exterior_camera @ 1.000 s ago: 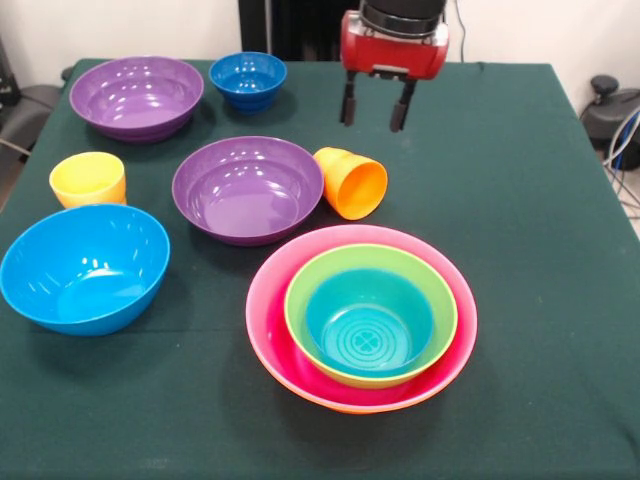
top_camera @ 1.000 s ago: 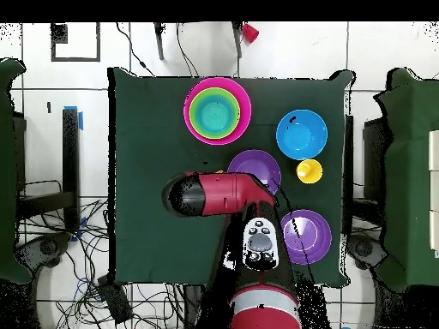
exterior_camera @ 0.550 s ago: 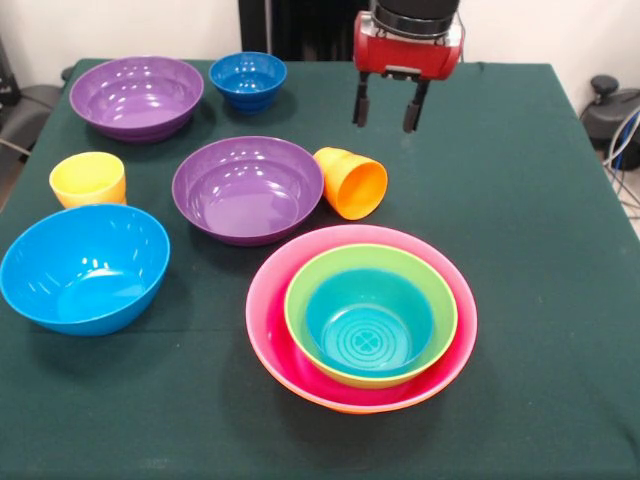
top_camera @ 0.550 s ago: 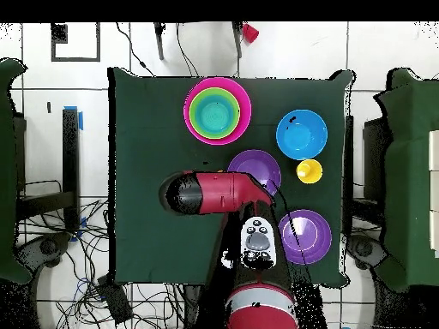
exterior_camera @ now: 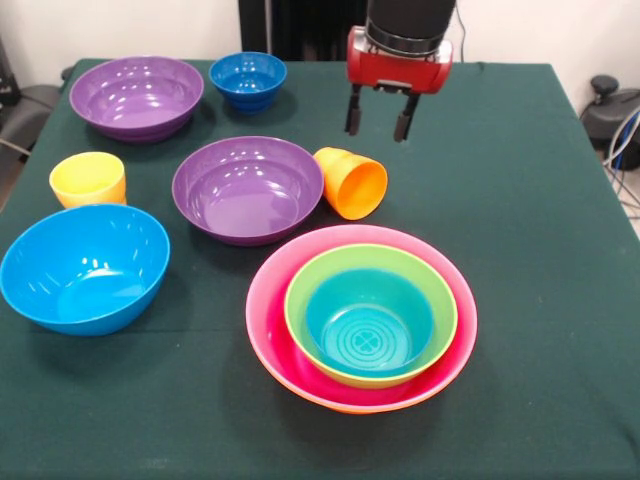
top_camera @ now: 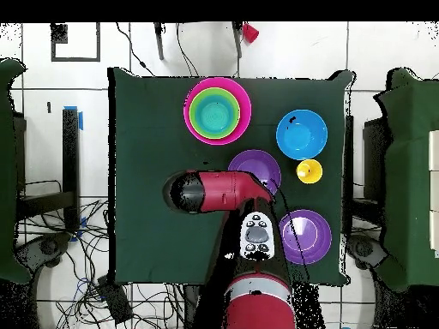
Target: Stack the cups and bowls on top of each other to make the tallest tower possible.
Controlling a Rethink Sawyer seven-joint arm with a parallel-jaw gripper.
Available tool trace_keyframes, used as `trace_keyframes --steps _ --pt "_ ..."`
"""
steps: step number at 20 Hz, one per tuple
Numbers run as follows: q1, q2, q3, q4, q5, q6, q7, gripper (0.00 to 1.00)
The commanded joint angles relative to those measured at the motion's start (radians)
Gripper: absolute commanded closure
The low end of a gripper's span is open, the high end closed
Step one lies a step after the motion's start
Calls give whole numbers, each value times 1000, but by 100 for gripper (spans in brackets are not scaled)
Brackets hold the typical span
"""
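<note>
Bare green worktop point(exterior_camera: 540, 200) on the picture's right, orange cup point(exterior_camera: 352, 183) tipped on its side, mouth toward camera, pincer point(exterior_camera: 380, 118) empty, fingers apart above it.

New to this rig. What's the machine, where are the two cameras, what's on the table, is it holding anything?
It is a red and black robot arm; its gripper hangs open and empty above the green table. The front view faces the robot; the overhead view looks straight down.

On the table: a nested tower (teal inside green inside pink, with an orange rim beneath), two purple bowls, a light blue bowl, a small dark blue bowl, an upright yellow cup and an orange cup on its side.
</note>
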Motion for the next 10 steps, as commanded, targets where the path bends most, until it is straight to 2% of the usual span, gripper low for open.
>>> trace_keyframes --steps 1,10 --pt "1 17 23 -75 -31 131 23 0" --pt "9 30 4 -83 -46 103 29 0"
